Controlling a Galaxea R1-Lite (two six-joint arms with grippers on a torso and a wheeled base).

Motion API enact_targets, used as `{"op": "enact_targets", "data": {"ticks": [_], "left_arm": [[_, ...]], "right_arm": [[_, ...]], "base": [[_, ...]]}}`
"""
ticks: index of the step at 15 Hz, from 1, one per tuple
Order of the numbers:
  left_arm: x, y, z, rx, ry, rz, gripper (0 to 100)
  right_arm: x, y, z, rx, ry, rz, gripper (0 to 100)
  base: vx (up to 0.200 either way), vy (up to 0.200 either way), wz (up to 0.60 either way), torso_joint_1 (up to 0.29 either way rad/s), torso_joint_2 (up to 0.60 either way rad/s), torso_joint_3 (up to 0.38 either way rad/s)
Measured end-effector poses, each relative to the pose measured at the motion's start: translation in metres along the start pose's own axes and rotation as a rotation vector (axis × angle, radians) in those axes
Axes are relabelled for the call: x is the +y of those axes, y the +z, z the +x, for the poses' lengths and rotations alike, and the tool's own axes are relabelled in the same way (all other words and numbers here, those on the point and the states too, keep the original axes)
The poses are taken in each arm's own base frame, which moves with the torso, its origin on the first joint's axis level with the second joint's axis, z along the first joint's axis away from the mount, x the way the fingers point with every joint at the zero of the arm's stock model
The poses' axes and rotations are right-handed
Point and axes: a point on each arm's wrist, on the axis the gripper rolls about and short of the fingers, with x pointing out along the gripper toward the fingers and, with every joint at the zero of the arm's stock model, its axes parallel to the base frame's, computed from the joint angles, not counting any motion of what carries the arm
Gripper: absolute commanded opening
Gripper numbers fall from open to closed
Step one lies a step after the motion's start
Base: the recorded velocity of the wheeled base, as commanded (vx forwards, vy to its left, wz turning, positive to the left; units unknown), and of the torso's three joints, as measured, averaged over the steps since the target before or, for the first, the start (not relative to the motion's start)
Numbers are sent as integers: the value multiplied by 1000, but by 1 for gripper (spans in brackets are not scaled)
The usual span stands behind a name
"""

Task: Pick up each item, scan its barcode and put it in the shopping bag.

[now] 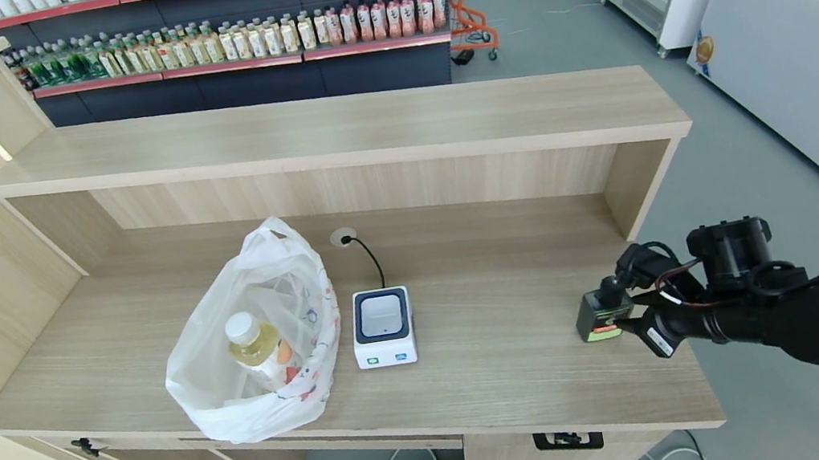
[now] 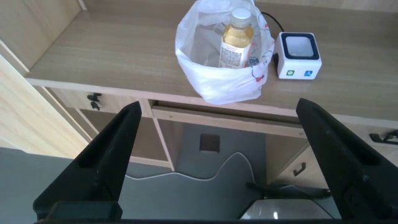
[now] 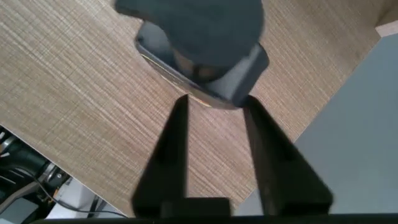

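Observation:
A white plastic shopping bag [image 1: 240, 401] [image 2: 205, 81] stands open on the wooden counter [image 1: 490, 332], with a bottle of yellow drink [image 1: 255, 349] [image 2: 236, 37] upright inside it. The white barcode scanner [image 1: 383, 327] [image 2: 298, 55] sits just to its right. Near the counter's right edge my right gripper [image 1: 624, 318] [image 3: 214, 107] is closing on a small dark container with a black cap [image 1: 599, 314] [image 3: 199, 50], low over the wood. My left gripper [image 2: 219, 106] hangs open in front of and above the counter, holding nothing.
A raised wooden ledge [image 1: 330, 136] and side walls [image 1: 641, 179] enclose the counter's back and ends. The scanner's black cable [image 1: 373, 256] runs to a hole behind it. Drawers [image 2: 217, 118] lie under the front edge. Freezers [image 1: 795, 42] stand off to the right.

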Motion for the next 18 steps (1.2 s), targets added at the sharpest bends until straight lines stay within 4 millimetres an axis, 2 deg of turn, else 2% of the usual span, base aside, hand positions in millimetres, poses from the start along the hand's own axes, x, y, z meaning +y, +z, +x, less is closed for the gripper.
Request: {"op": "enact_targets", "data": {"ticks": [5,9,10,15,18], "left_arm": [[0,0,0,0,0,0,100],[0,0,0,0,0,0,100],[0,0,0,0,0,0,100],[0,0,0,0,0,0,100],[0,0,0,0,0,0,100]], "right_arm": [[1,-1,15,2,15,-51,0],[-2,4,9,-40,-17,-63,0],[-3,4,4,-47,-24,-67,100],[-12,8,-23,-86,-46,-75,100],[-16,13,-20,-99,-59,-83,100]], "base": [[0,0,0,0,0,0],[0,0,0,0,0,0],[0,0,0,0,0,0],[0,0,0,0,0,0],[0,0,0,0,0,0]]}}
